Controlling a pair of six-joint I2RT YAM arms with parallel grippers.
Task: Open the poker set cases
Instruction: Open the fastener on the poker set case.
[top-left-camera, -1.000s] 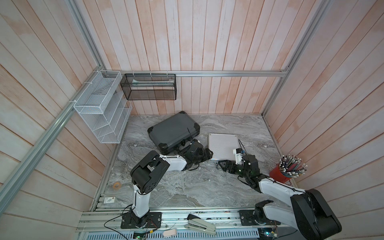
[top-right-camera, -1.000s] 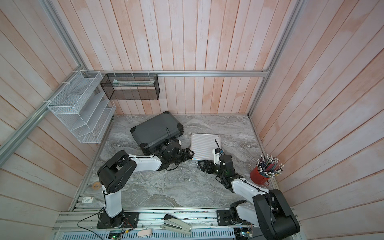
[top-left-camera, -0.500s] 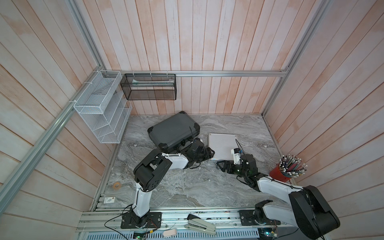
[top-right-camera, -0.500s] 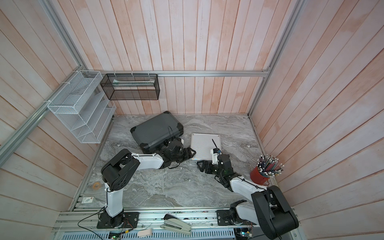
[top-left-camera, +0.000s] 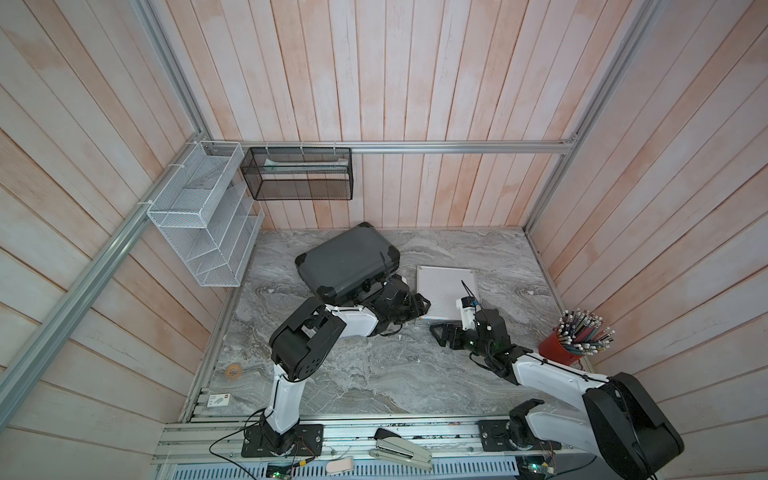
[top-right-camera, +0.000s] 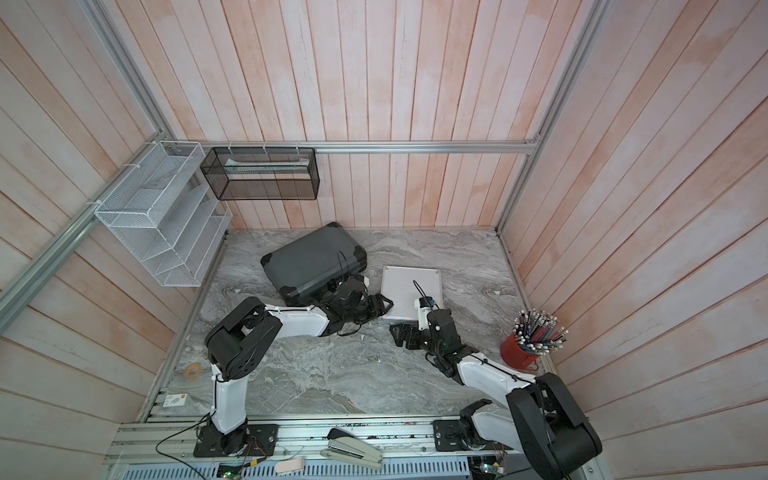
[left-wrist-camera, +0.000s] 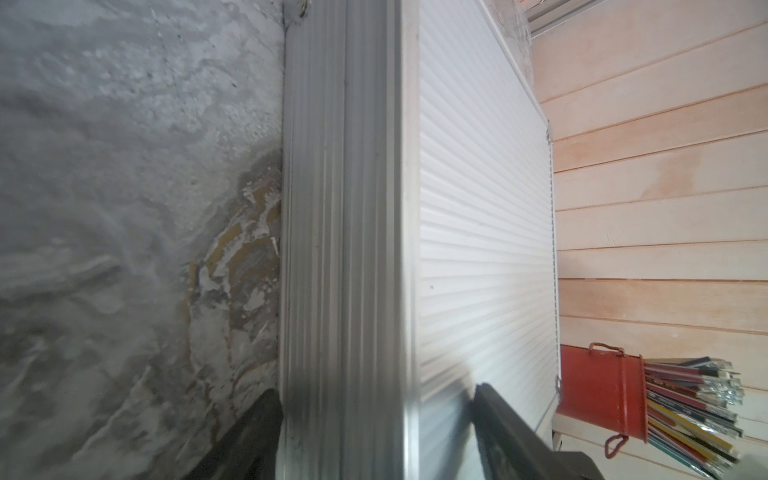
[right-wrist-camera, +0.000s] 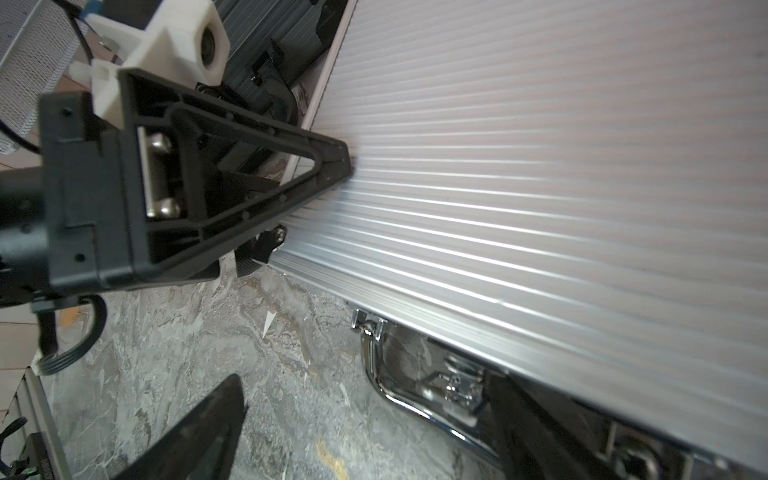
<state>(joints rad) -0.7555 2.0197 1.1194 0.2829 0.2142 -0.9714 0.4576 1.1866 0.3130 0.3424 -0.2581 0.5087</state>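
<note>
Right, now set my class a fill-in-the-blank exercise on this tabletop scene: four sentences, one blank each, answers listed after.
1. The pencils stand in a ___ cup.
2. The left hand straddles an edge of the silver case, the ___ of the two cases.
3. The right hand has its jaws ___ beside that case's chrome handle.
4. The dark grey case lies with its lid ___.
Answers: red; smaller; open; closed.

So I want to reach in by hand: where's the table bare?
Bare: the front stretch of table from tape roll to pencil cup, and the back right corner behind the silver case. Crowded: mid-table, where the left gripper and right gripper meet the silver case beside the grey case.
</note>
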